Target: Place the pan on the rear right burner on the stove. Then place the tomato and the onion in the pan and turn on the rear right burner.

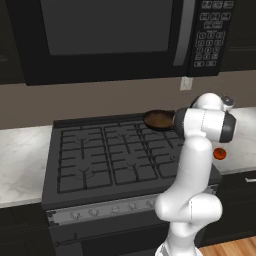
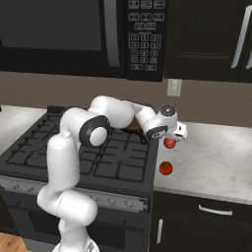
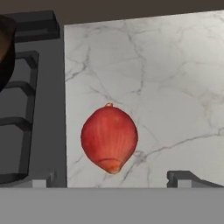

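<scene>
1. onion (image 3: 109,138) lies on the marble counter (image 3: 175,78), just right of the stove (image 3: 43,109) edge. In the hand view it sits just above and between the two fingertips (image 3: 188,178), nothing touching it.
2. tomato (image 2: 166,168) sits on the same counter, at about 6 o'clock of the onion in the right base view, nearer the front edge. Apart from the onion, not touching. In the left base view it peeks out at 3 o'clock of the arm's elbow.
3. pan (image 1: 159,119) is already on the rear right burner (image 1: 162,131); its rim shows at 10 o'clock in the hand view. Inside looks empty as far as I can see, partly hidden by the arm.
4. gripper (image 2: 173,137) hovers over the onion, jaws spread fully wide, holding nothing.
5. Step in hand, my read: pan placement done, onion pick under way. Tomato, then the knob on the front strip, are left.
6. Next move calls for: straight descent so the fingers straddle the onion's widest part, then close. Round and smooth, so it may roll or squirt out if gripped off-centre.
7. After lift: swing towards 9–10 o'clock to the pan, clear its rim before release.
</scene>
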Available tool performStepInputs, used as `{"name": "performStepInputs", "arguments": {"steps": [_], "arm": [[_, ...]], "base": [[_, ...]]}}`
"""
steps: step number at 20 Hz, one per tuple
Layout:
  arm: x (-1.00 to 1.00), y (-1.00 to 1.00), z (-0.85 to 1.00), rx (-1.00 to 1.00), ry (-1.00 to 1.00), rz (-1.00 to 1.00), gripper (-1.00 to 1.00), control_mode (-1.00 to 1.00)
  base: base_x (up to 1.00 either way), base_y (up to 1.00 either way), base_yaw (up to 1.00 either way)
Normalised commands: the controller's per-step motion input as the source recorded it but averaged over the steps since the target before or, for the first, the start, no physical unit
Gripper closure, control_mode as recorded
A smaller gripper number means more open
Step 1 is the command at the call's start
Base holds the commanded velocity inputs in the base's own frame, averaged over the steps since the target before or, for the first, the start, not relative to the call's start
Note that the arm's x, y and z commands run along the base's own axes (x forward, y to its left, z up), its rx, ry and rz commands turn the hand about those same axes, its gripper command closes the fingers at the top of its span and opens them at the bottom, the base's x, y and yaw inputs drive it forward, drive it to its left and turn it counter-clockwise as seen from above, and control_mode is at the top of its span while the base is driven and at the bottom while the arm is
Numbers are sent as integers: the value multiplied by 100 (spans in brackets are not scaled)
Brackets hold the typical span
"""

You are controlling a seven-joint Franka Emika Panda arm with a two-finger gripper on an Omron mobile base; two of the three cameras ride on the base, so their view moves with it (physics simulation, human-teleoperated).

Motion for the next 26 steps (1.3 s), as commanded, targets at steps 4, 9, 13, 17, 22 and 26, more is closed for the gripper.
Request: {"name": "performStepInputs", "arguments": {"steps": [4, 9, 13, 17, 22, 26], "arm": [[10, 0, -15, 0, 0, 0, -100, -100], [16, 0, -16, 0, 0, 0, -100, -100], [19, 0, -21, 0, 1, 0, -100, -100], [21, 0, -25, 1, 4, -1, -100, -100], [20, -2, -25, 1, 3, -1, -100, -100], [20, -1, -23, 0, 3, -1, 100, -100]], "base": [[0, 0, 0], [0, 0, 0], [0, 0, 0], [0, 0, 0], [0, 0, 0], [0, 0, 0]]}}
